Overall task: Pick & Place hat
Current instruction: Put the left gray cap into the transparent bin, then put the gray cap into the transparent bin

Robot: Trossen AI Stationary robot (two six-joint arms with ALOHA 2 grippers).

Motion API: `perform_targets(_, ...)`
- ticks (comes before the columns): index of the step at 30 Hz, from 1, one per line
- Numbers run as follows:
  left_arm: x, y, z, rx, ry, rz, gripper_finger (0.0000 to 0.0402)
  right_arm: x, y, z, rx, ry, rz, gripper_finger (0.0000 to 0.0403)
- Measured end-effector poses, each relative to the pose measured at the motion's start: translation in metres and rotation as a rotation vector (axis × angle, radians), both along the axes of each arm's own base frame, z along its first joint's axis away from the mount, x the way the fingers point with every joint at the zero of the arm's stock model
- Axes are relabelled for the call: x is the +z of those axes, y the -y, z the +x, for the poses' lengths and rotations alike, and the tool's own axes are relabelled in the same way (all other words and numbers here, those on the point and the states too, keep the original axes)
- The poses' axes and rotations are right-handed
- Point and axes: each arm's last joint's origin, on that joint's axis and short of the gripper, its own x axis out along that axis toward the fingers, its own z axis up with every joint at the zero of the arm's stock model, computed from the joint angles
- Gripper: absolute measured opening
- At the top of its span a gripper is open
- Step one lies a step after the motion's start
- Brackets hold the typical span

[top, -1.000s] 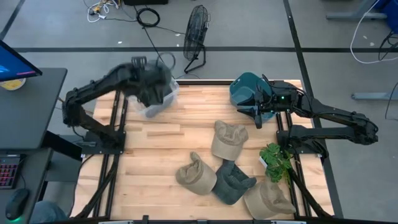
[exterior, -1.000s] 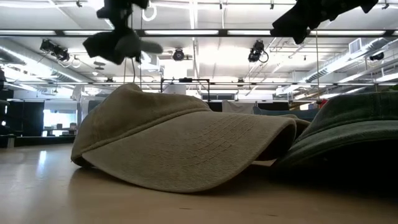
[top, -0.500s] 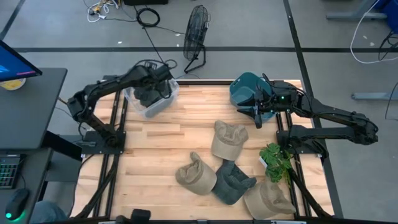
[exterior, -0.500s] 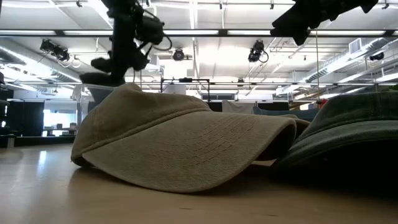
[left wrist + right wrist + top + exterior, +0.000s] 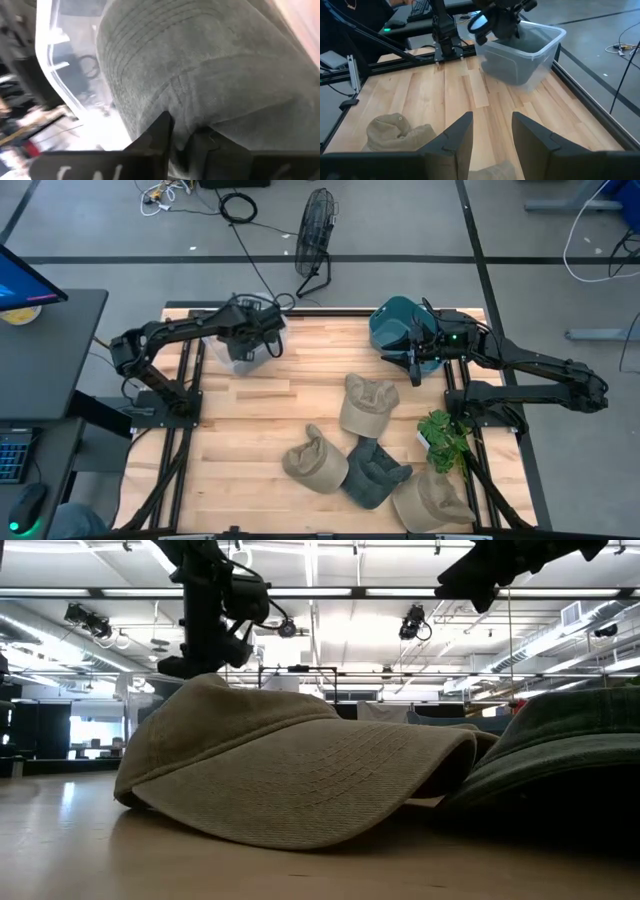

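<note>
In the high view my left gripper [image 5: 250, 335] reaches down into a clear plastic bin [image 5: 228, 358] at the table's far left corner, shut on a grey hat [image 5: 210, 75]. That hat fills the left wrist view, with the bin's rim [image 5: 45, 65] beside it. Two tan hats [image 5: 368, 405] [image 5: 315, 460], a dark green hat [image 5: 375, 475] and a third tan hat [image 5: 432, 500] lie on the table. My right gripper [image 5: 415, 365] hangs open near the table's right edge, beside a teal bin [image 5: 393, 323], touching nothing. My left gripper pinches a fold of the grey hat's cloth [image 5: 192, 125] between its two fingers [image 5: 160, 135]. It comes from above, slanting down into the bin. The hat sits inside the bin's walls; whether it rests on the bin's floor cannot be told.
A small green plant [image 5: 440, 435] stands by the table's right edge, near the right arm's base. Bare wood lies between the bin and the hats, through the table's left half [image 5: 250, 430]. In the low view a tan hat [image 5: 300, 770] hides most of the bin.
My left gripper has come down from above the bin into it, moving slightly toward the table's right, carrying the grey hat. The hat hung clear in the air and is now lowered inside the bin. The right arm kept still.
</note>
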Motion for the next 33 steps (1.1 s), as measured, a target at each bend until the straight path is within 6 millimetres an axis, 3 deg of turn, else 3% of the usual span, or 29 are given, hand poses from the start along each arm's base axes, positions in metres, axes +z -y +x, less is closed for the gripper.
perform_targets(12, 0.004, -0.001, -0.007, 0.166, 0.058, -0.017, 0.0160, 0.000, 0.000, 0.000, 0.005, -0.001, -0.011, 0.0139)
perform_targets(19, 0.056, 0.012, 0.012, 0.134, 0.178, 0.046, 0.0201, 0.000, 0.000, 0.000, 0.005, -0.001, -0.012, 0.0139)
perform_targets(23, 0.095, 0.029, 0.024, 0.219, 0.406, 0.047, 0.0203, 0.000, 0.000, 0.000, 0.008, -0.002, -0.021, 0.0139)
perform_targets(26, 0.119, 0.044, 0.032, 0.321, 0.631, -0.045, 0.0199, 0.000, 0.000, 0.000, 0.021, -0.004, -0.049, 0.0139)
perform_targets(29, 0.133, 0.061, 0.040, 0.375, 0.788, -0.146, 0.0192, 0.000, -0.001, 0.000, 0.039, -0.004, -0.061, 0.0139)
perform_targets(33, 0.135, 0.083, 0.046, 0.345, 0.810, -0.194, 0.0184, 0.000, -0.006, 0.001, 0.110, 0.000, -0.050, 0.0139)
